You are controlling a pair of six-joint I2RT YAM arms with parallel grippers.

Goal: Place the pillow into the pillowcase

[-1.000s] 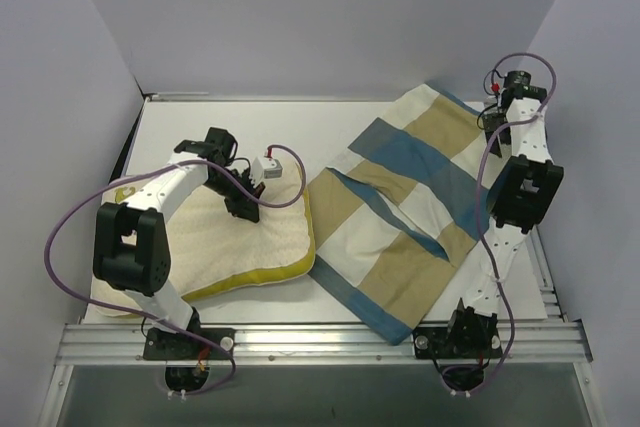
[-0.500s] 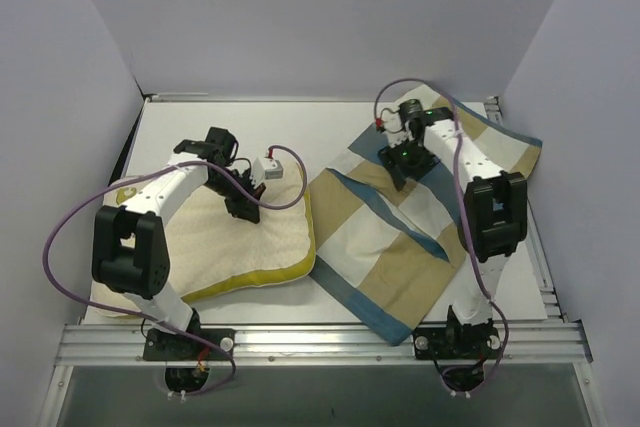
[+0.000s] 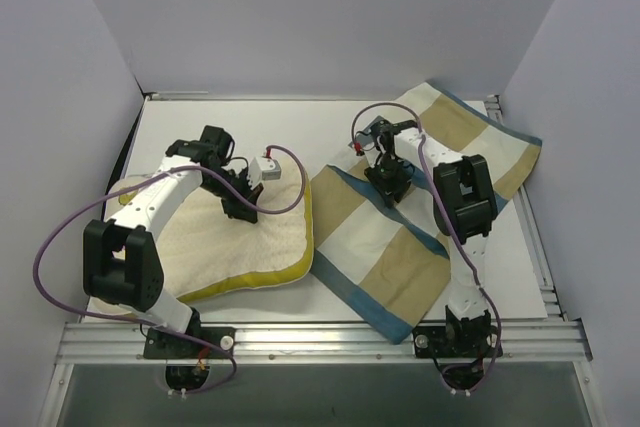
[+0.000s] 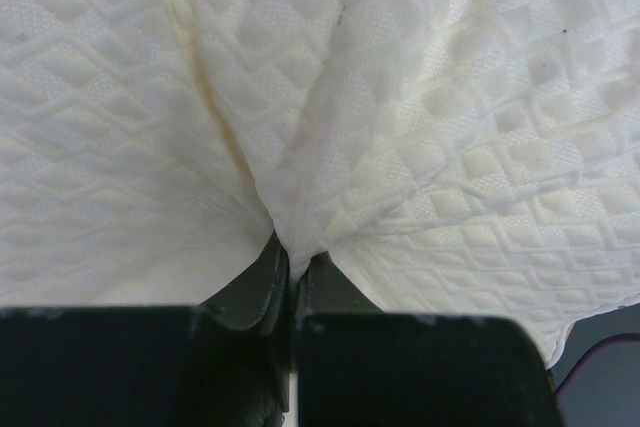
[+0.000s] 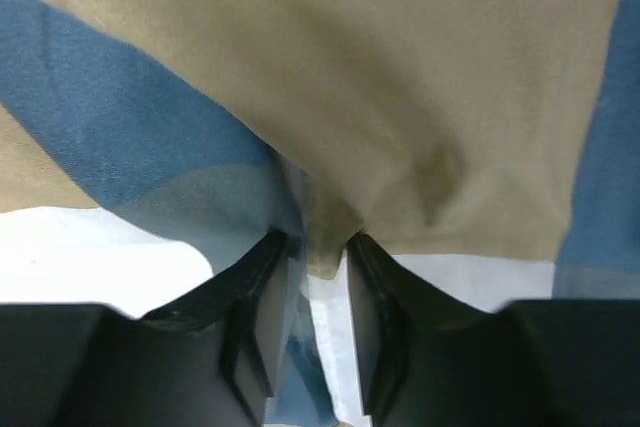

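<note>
The cream pillow [image 3: 255,247] with yellow piping lies at the left of the table. My left gripper [image 3: 237,207] is on top of it, shut on a pinched ridge of its bumpy fabric [image 4: 400,97], which runs into the closed jaws [image 4: 292,259]. The blue, tan and white checked pillowcase [image 3: 395,257] lies spread to the right, its far part draped toward the back right. My right gripper [image 3: 388,185] is down on its upper left part. In the right wrist view a fold of pillowcase [image 5: 400,67] hangs between the fingers [image 5: 320,247], which stand a little apart.
The white table [image 3: 200,127] is bounded by purple walls at the left, back and right. A metal rail [image 3: 320,342] runs along the near edge with both arm bases. Purple cables loop beside each arm. The pillow's right edge nearly touches the pillowcase.
The right arm has swung from the far right corner leftward and down onto the pillowcase, its jaws narrowing around a fold. The pillowcase's top layer was thrown back rightward. The left gripper keeps its hold.
</note>
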